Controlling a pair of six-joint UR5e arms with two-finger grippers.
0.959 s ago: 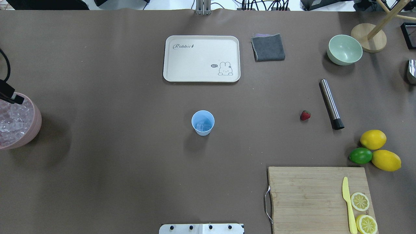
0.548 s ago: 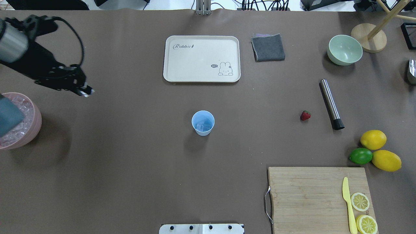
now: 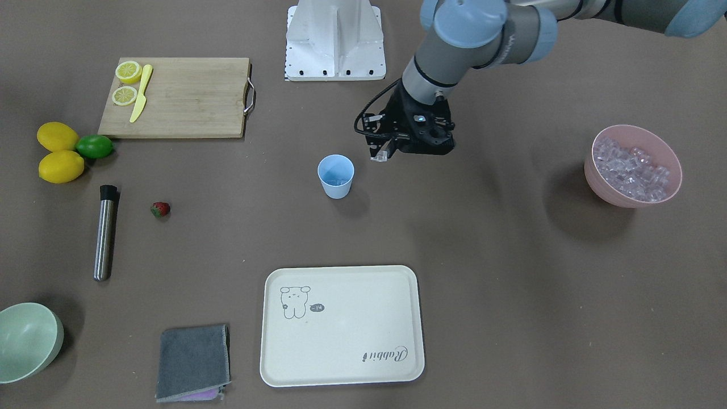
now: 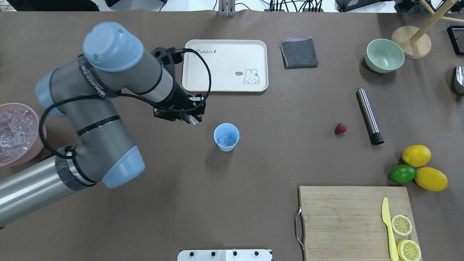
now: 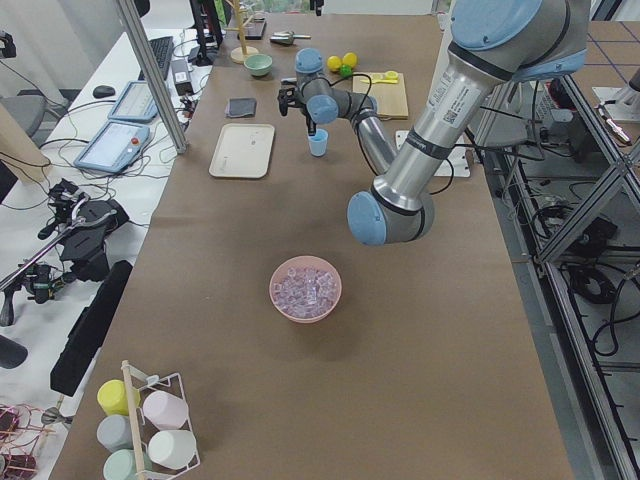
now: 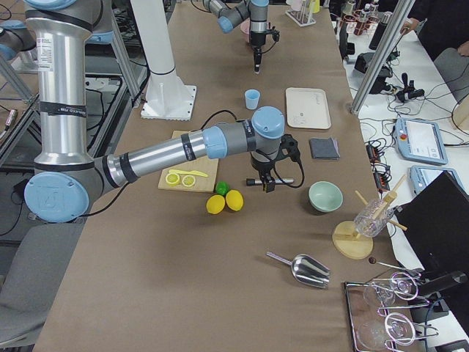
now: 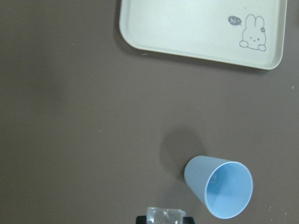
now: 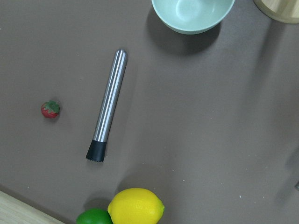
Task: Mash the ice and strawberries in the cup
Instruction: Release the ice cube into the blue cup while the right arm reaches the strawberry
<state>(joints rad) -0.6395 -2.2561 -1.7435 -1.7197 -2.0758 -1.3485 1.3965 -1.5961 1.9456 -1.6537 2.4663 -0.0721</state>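
The light-blue cup (image 4: 226, 136) stands upright mid-table with a few ice cubes (image 4: 225, 140) in it. My left gripper (image 4: 193, 119) hovers just left of the cup, beside its rim, shut on one clear ice cube (image 7: 164, 216). The front view shows the cube in the fingertips (image 3: 381, 154) beside the cup (image 3: 335, 175). More ice fills the pink bowl (image 4: 34, 148) at the far left. The strawberry (image 4: 340, 128) lies on the table to the right. My right gripper (image 6: 264, 182) shows only in the right side view, above the muddler; I cannot tell whether it is open or shut.
A steel muddler (image 4: 369, 115) lies right of the strawberry. A cream tray (image 4: 224, 65) and grey cloth (image 4: 299, 53) sit behind the cup. A green bowl (image 4: 384, 55), two lemons and a lime (image 4: 402, 174), and a cutting board (image 4: 355, 221) are on the right.
My left arm has swung from the pink ice bowl at the far left across to just beside the cup, carrying an ice cube.
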